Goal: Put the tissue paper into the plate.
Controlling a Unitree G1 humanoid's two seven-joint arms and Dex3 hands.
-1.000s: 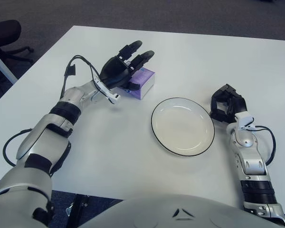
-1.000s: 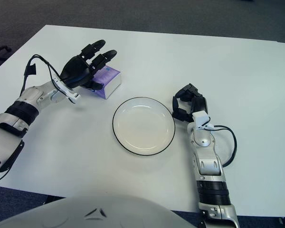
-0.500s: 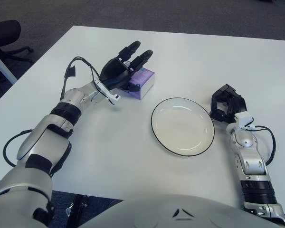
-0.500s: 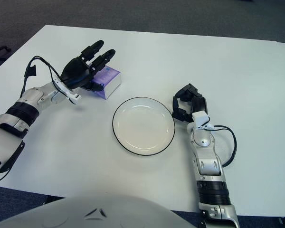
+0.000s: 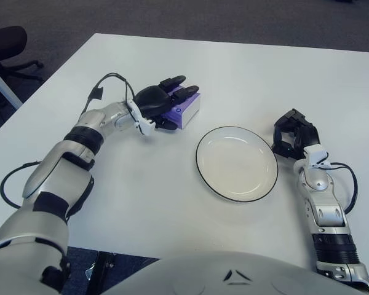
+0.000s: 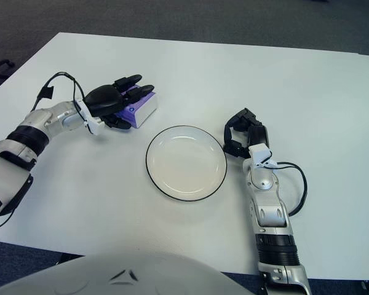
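Left hand: the black left hand [image 5: 160, 101] lies over the top of the tissue pack [image 5: 186, 108], fingers [image 5: 174, 80] stretched across it and a thumb at its near side; whether the fingers actually clamp the pack cannot be told.
Right hand: the right hand [image 5: 293, 137] shows just right of the plate [image 5: 236, 163], its black fingers curled in and holding nothing.
Tissue pack: a small purple block with a white end face, on the counter [image 5: 264, 80] up and left of the plate, close to the rim but apart from it.
Direction: the pack's long axis runs from the near right to the far left, with the white end turned toward the plate; most of its top is covered by the left hand.
In the way: bare white counter lies between pack and plate.
Plate: round, shallow, glossy white with a thin dark rim, nothing in it.
Counter: flat, matte white, with grey carpet beyond its far edge.
Surroundings: a black cable [image 5: 111, 80] loops above the left wrist; another black cable [image 5: 349, 178] curls beside the right forearm; a dark office chair [image 5: 7, 43] stands off the counter at the far left.
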